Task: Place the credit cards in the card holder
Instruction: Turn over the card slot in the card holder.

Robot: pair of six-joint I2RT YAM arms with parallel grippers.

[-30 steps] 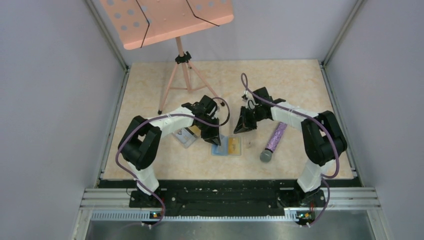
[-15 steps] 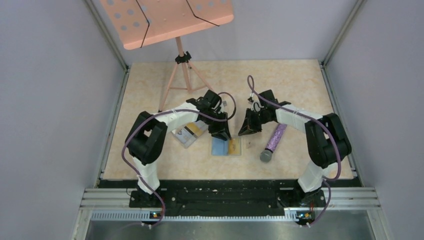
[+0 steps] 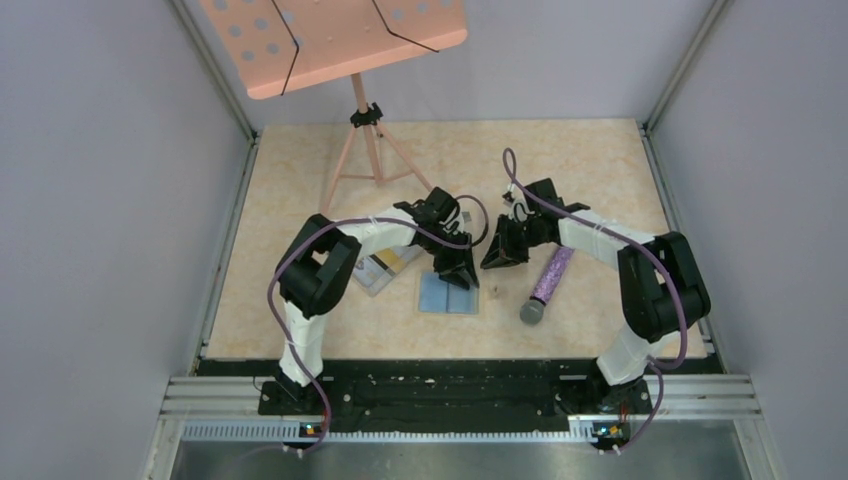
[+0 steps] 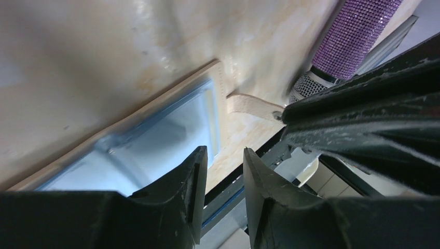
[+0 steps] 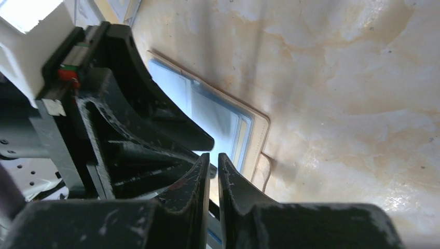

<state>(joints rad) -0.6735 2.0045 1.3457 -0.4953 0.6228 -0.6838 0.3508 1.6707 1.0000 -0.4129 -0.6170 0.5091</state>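
Observation:
The card holder (image 3: 438,296) lies open on the table, tan outside and light blue inside (image 4: 155,132), its snap tab (image 4: 251,106) pointing right. My left gripper (image 3: 462,274) hovers over its upper right corner, jaws open and empty (image 4: 225,155). Close beside it on the right, my right gripper (image 3: 493,260) has its jaws only a sliver apart with nothing between them (image 5: 214,158). In the right wrist view the holder (image 5: 223,116) lies below both grippers. Credit cards (image 3: 385,264), one gold-yellow, lie in a clear box left of the holder.
A purple glitter microphone (image 3: 548,280) lies right of the holder, also in the left wrist view (image 4: 355,28). A pink music stand (image 3: 365,140) rises at the back left. The clear plastic box (image 3: 372,276) sits by the left arm's forearm.
My left gripper moved right across the holder and opened. The yellow card that lay on the holder's right half no longer shows. The right gripper's jaws parted slightly.

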